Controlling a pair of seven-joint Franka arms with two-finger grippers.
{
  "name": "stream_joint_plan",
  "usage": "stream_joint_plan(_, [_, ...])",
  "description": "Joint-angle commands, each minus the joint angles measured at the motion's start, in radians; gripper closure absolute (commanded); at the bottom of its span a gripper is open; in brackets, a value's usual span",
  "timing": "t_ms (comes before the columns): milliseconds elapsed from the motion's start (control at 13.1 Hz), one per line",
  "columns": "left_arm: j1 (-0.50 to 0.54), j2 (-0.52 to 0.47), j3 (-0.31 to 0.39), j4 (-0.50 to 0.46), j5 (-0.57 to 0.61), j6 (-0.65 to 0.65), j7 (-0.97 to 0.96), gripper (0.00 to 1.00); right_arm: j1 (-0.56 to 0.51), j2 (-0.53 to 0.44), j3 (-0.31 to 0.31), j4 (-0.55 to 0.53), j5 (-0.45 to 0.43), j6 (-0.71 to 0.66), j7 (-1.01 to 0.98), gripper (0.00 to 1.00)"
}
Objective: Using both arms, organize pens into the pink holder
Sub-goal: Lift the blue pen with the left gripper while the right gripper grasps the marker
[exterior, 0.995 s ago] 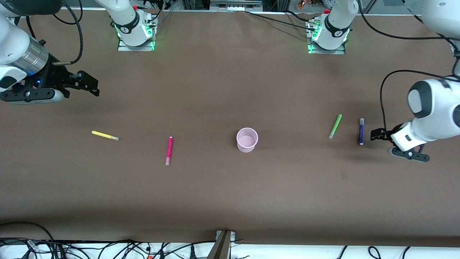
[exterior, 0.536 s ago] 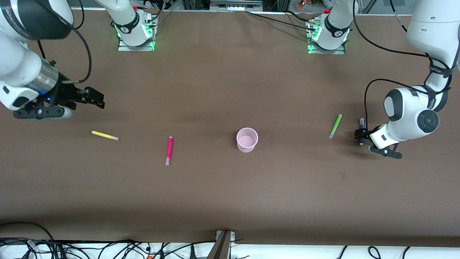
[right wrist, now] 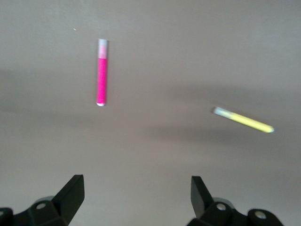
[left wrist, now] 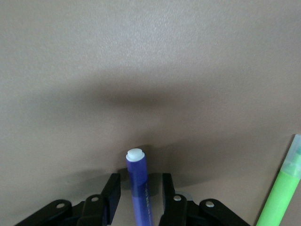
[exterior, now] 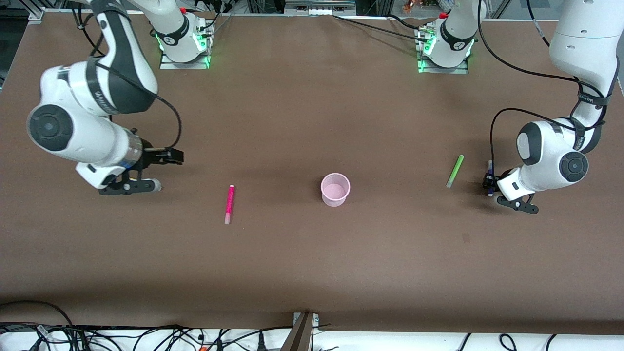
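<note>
Lowering over the last second, both arms have moved closer to their first pens, so picking up is about to begin. The left pincer (left wrist: 139, 195) now straddles the thin dark purple pen with a pale cap (left wrist: 137, 181) on the brown counter (exterior: 312, 253), fingers apart, not yet gripping. The light green pen (exterior: 455, 171) lies just beside it. The right pincer (right wrist: 136, 193), wide open and empty, hovers above the yellow pen (right wrist: 243, 120), the magenta pen (exterior: 228, 204) nearby. The pale pink translucent holder (exterior: 335, 189) stands mid-counter, well apart from both pincers.
</note>
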Motion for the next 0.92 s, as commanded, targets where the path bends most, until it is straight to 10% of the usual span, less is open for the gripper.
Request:
stream_joint_plan(0, [0.012, 0.008, -0.011, 0.004, -0.003, 0.01, 0.02, 0.59, 0.056, 0.093, -0.001, 0.0, 0.027, 0.095, 0.086, 0.0])
stream_joint_plan(230, [0.011, 0.016, -0.011, 0.01, -0.003, 0.021, 0.02, 0.98, 0.103, 0.22, -0.001, -0.002, 0.027, 0.236, 0.2, 0.0])
stream_joint_plan(842, [-0.001, -0.068, -0.046, 0.145, 0.009, -0.188, 0.047, 1.0, 0.114, 0.338, -0.001, -0.048, 0.088, 0.387, 0.232, 0.14])
